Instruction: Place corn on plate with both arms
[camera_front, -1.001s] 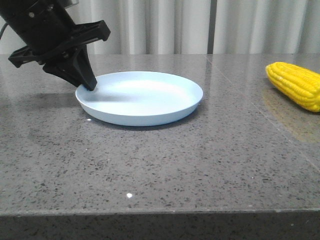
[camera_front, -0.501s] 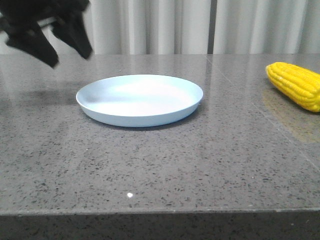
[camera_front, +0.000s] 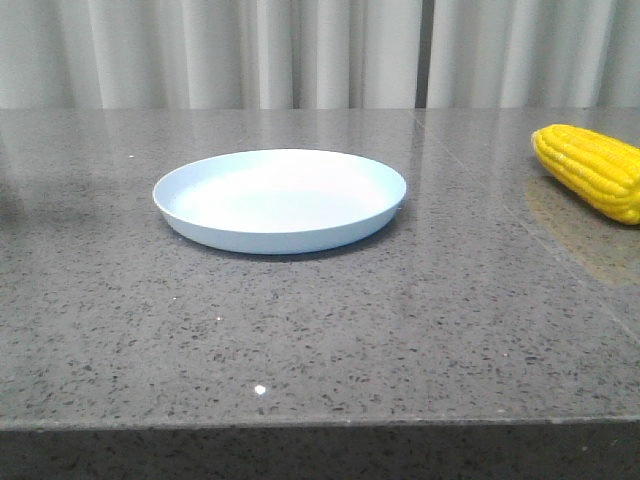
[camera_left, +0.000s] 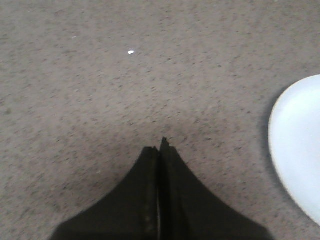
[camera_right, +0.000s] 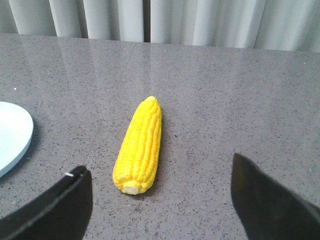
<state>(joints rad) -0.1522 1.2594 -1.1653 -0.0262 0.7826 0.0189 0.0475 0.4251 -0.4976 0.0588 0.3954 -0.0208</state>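
One corn (camera_right: 139, 147), one plate (camera_front: 279, 200), two end effectors: left (camera_left: 159, 150), right (camera_right: 160, 192).

Left gripper (camera_left: 159, 150): on my left wrist feed I log two matte black fingers, broad at the base and curving inward to narrow tips, with one thin seam between them. Surface plain; no screws, cables or markings that I can make out.

Right gripper (camera_right: 160, 197): on my right wrist feed, two black wedge-shaped fingers (camera_right: 60, 202), blurred, one with a small pale fleck at its upper edge.
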